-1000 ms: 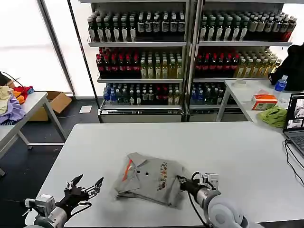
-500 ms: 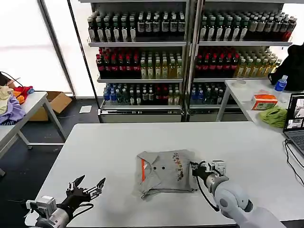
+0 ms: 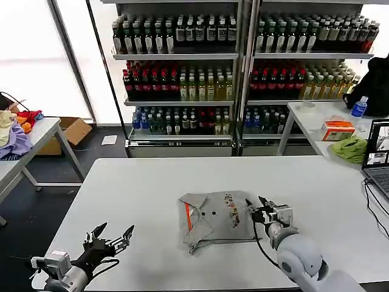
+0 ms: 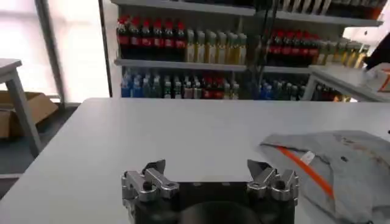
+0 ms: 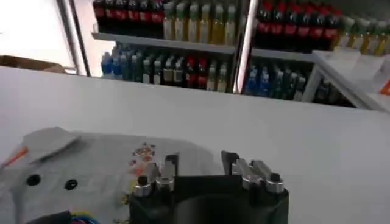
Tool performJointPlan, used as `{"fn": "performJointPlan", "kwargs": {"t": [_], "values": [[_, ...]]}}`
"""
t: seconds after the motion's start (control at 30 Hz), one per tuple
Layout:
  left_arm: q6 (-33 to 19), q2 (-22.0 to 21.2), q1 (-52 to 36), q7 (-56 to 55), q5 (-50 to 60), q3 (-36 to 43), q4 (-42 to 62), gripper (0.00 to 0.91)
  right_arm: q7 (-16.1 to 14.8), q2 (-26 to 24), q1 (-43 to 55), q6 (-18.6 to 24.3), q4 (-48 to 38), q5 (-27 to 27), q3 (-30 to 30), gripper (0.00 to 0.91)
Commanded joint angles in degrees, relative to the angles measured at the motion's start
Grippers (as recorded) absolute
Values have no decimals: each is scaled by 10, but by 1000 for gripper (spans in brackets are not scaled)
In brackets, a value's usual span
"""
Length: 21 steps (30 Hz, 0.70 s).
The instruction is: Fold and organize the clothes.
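Head view: the folded shirt [image 3: 214, 220] lies on the white tabletop [image 3: 152, 188], just left of the right gripper [image 3: 258, 210], whose jaws are spread and hold nothing. The left gripper [image 3: 111, 236] hovers open and empty, well left of the shirt.

Left wrist view: the open left gripper [image 4: 208, 169] faces bare tabletop, the shirt [image 4: 332, 167] off to its right.

Right wrist view: the open right gripper [image 5: 200, 162] sits at the shirt's [image 5: 91, 167] edge.
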Motion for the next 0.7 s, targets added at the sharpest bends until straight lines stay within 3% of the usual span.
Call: {"fn": "performJointPlan", "kwargs": {"t": [0.03, 0.7], "values": [[0, -7, 14, 0, 3, -9, -9, 907, 18, 1, -64, -2, 98, -27, -34, 907], [2, -4, 7, 2, 2, -4, 5, 907, 68, -2, -97, -2, 66, 78, -27, 907]]}}
